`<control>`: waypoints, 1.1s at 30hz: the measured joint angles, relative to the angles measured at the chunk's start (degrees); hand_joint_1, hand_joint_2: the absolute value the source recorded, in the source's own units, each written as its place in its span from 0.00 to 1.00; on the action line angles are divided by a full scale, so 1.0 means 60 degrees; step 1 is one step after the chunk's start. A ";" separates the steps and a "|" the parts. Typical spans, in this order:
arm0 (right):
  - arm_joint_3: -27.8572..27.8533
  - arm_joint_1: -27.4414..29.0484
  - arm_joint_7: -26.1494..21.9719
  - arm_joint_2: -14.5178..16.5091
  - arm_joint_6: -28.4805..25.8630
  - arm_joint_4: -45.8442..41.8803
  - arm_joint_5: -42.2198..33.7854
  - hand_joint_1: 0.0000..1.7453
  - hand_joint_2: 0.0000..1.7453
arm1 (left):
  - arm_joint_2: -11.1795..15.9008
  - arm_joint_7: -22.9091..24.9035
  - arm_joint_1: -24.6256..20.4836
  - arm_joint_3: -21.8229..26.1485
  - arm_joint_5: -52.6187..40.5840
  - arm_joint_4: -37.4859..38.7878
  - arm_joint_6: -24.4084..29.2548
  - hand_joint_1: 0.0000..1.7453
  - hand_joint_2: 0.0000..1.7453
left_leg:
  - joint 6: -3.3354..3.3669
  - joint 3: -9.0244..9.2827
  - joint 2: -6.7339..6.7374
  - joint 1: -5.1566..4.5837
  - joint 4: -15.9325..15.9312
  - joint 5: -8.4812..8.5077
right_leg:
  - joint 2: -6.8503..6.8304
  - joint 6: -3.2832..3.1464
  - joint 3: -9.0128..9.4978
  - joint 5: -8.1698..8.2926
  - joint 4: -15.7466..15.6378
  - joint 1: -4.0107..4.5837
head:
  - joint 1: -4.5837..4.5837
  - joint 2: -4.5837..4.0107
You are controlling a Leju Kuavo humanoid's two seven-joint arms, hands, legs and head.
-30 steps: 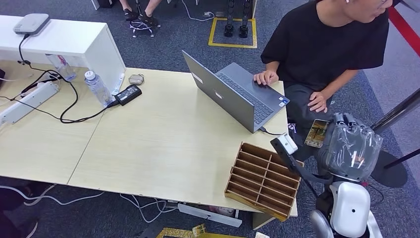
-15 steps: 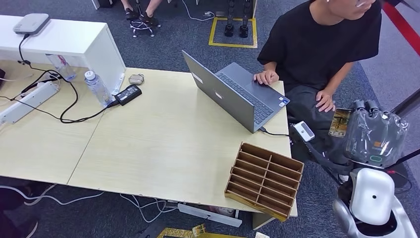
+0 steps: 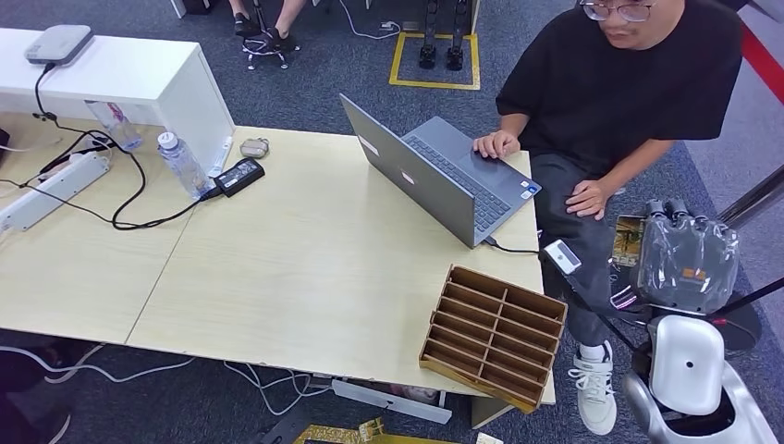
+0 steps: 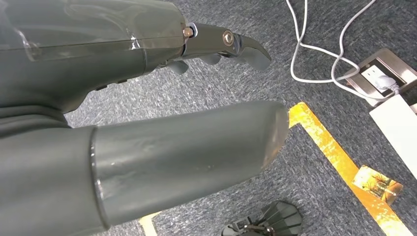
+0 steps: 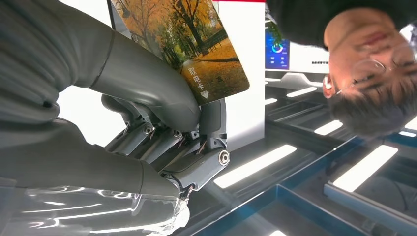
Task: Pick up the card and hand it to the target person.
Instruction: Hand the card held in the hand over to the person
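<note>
While the left hand (image 4: pixel 147 113) hung low over grey carpet with its thumb and fingers apart and nothing between them, the desk scene ran as follows from left to right in the head view. A white power strip (image 3: pixel 51 188) and looping black cables lay at the far left of the pale wood table (image 3: pixel 277 268), beside a white cabinet (image 3: pixel 139 79) carrying a grey box. A clear water bottle (image 3: pixel 180 164) stood near a black power adapter (image 3: pixel 238 176). An open grey laptop (image 3: pixel 444 176) sat toward the right end, with small stickers on its palm rest too small to read. A brown wooden divider tray (image 3: pixel 490 338) rested at the table's near right corner. A seated person in a black shirt (image 3: pixel 619 92) kept one hand on the laptop and the other on a thigh. Just right of that thigh, the right hand (image 3: pixel 686 264), wrapped in clear plastic, gripped the card (image 5: pixel 187 44) between thumb and fingers. The card showed autumn trees and the printed characters 取电卡 with a small arrow. Yellow floor tape marked the dark blue-grey carpet beyond the table.
</note>
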 joint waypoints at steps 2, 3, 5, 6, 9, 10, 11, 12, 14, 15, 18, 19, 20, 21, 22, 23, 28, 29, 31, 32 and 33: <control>-0.0010 0.0035 -0.0099 0.0024 -0.0122 0.0115 0.0000 0.94 1.00 | -0.0001 0.0012 -0.0006 -0.0005 -0.0006 0.0000 -0.0013 0.00 0.00 | 0.0000 0.0000 0.0000 0.0000 0.0000 0.0000 | 0.0000 0.0000 0.0000 0.0000 0.0000 0.0000 | -0.0001 0.0000; -0.0025 0.0051 -0.0151 0.0044 -0.0176 0.0165 -0.0001 0.94 1.00 | -0.0002 0.0019 -0.0008 -0.0009 -0.0008 0.0000 -0.0021 0.00 0.00 | 0.0000 0.0000 0.0000 0.0000 -0.0001 0.0000 | 0.0000 0.0000 0.0000 0.0000 0.0000 0.0000 | -0.0001 0.0000; -0.0086 0.0081 -0.0267 0.0114 -0.0293 0.0267 -0.0006 0.94 1.00 | -0.0007 0.0042 -0.0014 -0.0025 -0.0012 0.0000 -0.0038 0.00 0.00 | 0.0000 0.0000 0.0000 0.0000 -0.0001 0.0000 | 0.0000 0.0000 0.0000 0.0000 0.0000 0.0001 | -0.0001 0.0000; -0.0128 0.0096 -0.0328 0.0167 -0.0360 0.0324 -0.0016 0.94 1.00 | -0.0012 0.0053 -0.0018 -0.0039 -0.0015 0.0000 -0.0047 0.00 0.00 | 0.0000 0.0000 0.0000 0.0000 -0.0001 0.0000 | 0.0000 0.0000 0.0000 0.0000 0.0000 0.0001 | -0.0001 0.0000; -0.0262 0.0142 -0.0486 0.0356 -0.0574 0.0500 -0.0055 0.94 1.00 | -0.0025 0.0079 -0.0026 -0.0073 -0.0029 -0.0003 -0.0078 0.00 0.00 | 0.0000 0.0000 0.0000 0.0000 -0.0002 0.0000 | -0.0001 0.0000 0.0000 0.0000 0.0000 0.0001 | -0.0001 0.0000; -0.0299 0.0153 -0.0529 0.0411 -0.0647 0.0550 -0.0065 0.95 1.00 | -0.0027 0.0087 -0.0028 -0.0078 -0.0034 -0.0004 -0.0085 0.00 0.00 | 0.0000 0.0000 0.0000 0.0001 -0.0002 0.0000 | 0.0000 0.0000 0.0000 0.0000 0.0000 0.0001 | -0.0001 0.0000; -0.0330 0.0158 -0.0564 0.0472 -0.0716 0.0608 -0.0077 0.95 1.00 | -0.0029 0.0095 -0.0030 -0.0083 -0.0040 -0.0004 -0.0089 0.00 0.00 | 0.0000 0.0000 0.0000 0.0000 -0.0002 0.0000 | 0.0000 0.0000 0.0000 0.0000 0.0001 0.0001 | -0.0001 0.0000; -0.0360 0.0161 -0.0594 0.0533 -0.0781 0.0668 -0.0091 0.95 1.00 | -0.0030 0.0102 -0.0035 -0.0087 -0.0046 -0.0007 -0.0091 0.00 0.00 | 0.0000 0.0000 0.0000 0.0000 -0.0001 0.0000 | 0.0000 0.0000 0.0000 0.0000 0.0001 0.0000 | -0.0002 0.0000; -0.0422 0.0163 -0.0636 0.0665 -0.0888 0.0803 -0.0123 0.95 1.00 | -0.0031 0.0119 -0.0046 -0.0099 -0.0059 -0.0020 -0.0091 0.00 0.00 | 0.0000 0.0000 0.0000 0.0000 -0.0001 0.0000 | 0.0000 0.0000 0.0000 0.0000 0.0001 0.0000 | -0.0001 0.0000; -0.0448 0.0163 -0.0654 0.0723 -0.0919 0.0864 -0.0136 0.94 1.00 | -0.0032 0.0131 -0.0050 -0.0108 -0.0068 -0.0031 -0.0091 0.00 0.00 | 0.0000 -0.0001 0.0000 0.0000 -0.0001 0.0000 | 0.0000 0.0000 0.0000 0.0000 0.0001 0.0000 | -0.0001 0.0000; -0.0493 0.0162 -0.0694 0.0871 -0.0972 0.1028 -0.0152 0.94 1.00 | -0.0034 0.0168 -0.0072 -0.0135 -0.0109 -0.0054 -0.0091 0.00 0.00 | 0.0000 -0.0001 0.0000 0.0000 -0.0001 0.0000 | 0.0000 0.0000 0.0000 0.0000 0.0001 0.0000 | -0.0001 0.0000; -0.0514 0.0161 -0.0701 0.0918 -0.0983 0.1077 -0.0155 0.93 1.00 | -0.0034 0.0175 -0.0083 -0.0139 -0.0117 -0.0055 -0.0091 0.00 0.00 | 0.0000 -0.0001 0.0000 0.0000 -0.0001 0.0000 | -0.0001 0.0000 0.0000 0.0000 0.0001 0.0000 | 0.0000 0.0000; -0.0534 0.0157 -0.0704 0.0963 -0.0994 0.1128 -0.0157 0.93 1.00 | -0.0033 0.0183 -0.0094 -0.0142 -0.0120 -0.0056 -0.0090 0.00 0.00 | 0.0000 -0.0002 0.0000 0.0000 -0.0001 0.0000 | -0.0001 0.0000 0.0000 0.0000 0.0001 0.0000 | 0.0000 0.0000; -0.0551 0.0151 -0.0708 0.1008 -0.1001 0.1179 -0.0158 0.93 1.00 | -0.0032 0.0190 -0.0102 -0.0144 -0.0121 -0.0062 -0.0090 0.00 0.00 | 0.0000 -0.0002 0.0000 0.0000 -0.0001 0.0000 | 0.0000 0.0000 0.0000 0.0000 0.0001 0.0000 | -0.0001 0.0000; -0.0563 0.0145 -0.0714 0.1051 -0.1005 0.1229 -0.0160 0.93 1.00 | -0.0031 0.0200 -0.0109 -0.0145 -0.0121 -0.0067 -0.0090 0.00 0.00 | 0.0000 -0.0002 0.0000 0.0000 -0.0001 0.0000 | 0.0000 0.0000 0.0000 0.0000 0.0001 0.0000 | -0.0001 0.0000; -0.0565 0.0139 -0.0718 0.1089 -0.1007 0.1274 -0.0160 0.93 1.00 | -0.0030 0.0210 -0.0118 -0.0145 -0.0121 -0.0073 -0.0090 0.00 0.00 | 0.0000 -0.0002 0.0000 0.0000 -0.0001 0.0000 | 0.0000 0.0000 0.0000 0.0000 0.0001 0.0001 | -0.0002 0.0000; -0.0567 0.0124 -0.0724 0.1226 -0.1010 0.1435 -0.0160 0.93 1.00 | -0.0028 0.0241 -0.0144 -0.0145 -0.0120 -0.0077 -0.0091 0.00 0.00 | 0.0000 -0.0002 0.0000 0.0000 -0.0001 0.0000 | 0.0000 0.0000 0.0000 0.0000 0.0001 0.0001 | -0.0002 0.0000; -0.0568 0.0121 -0.0724 0.1249 -0.1010 0.1467 -0.0160 0.93 1.00 | -0.0027 0.0263 -0.0146 -0.0145 -0.0120 -0.0077 -0.0091 0.00 0.00 | 0.0000 -0.0002 0.0000 0.0000 -0.0001 0.0000 | 0.0000 0.0000 0.0000 0.0000 0.0001 0.0000 | -0.0001 0.0000; -0.0568 0.0105 -0.0726 0.1296 -0.1010 0.1525 -0.0160 0.93 1.00 | -0.0026 0.0336 -0.0149 -0.0145 -0.0121 -0.0077 -0.0089 0.00 0.00 | 0.0000 -0.0002 0.0000 0.0000 -0.0001 0.0000 | 0.0000 0.0000 0.0000 0.0000 0.0001 0.0000 | 0.0000 0.0000; -0.0568 0.0092 -0.0727 0.1320 -0.1010 0.1552 -0.0160 0.93 1.00 | -0.0026 0.0376 -0.0151 -0.0145 -0.0122 -0.0077 -0.0088 0.00 0.00 | 0.0000 -0.0002 0.0000 0.0000 -0.0001 0.0000 | 0.0000 0.0000 0.0000 0.0000 0.0001 0.0000 | -0.0001 0.0000; -0.0568 0.0080 -0.0728 0.1342 -0.1010 0.1575 -0.0160 0.93 1.00 | -0.0025 0.0401 -0.0154 -0.0145 -0.0125 -0.0076 -0.0086 0.00 0.00 | 0.0000 -0.0002 0.0000 0.0000 -0.0001 0.0000 | 0.0000 0.0000 0.0000 0.0000 0.0001 0.0000 | -0.0001 0.0000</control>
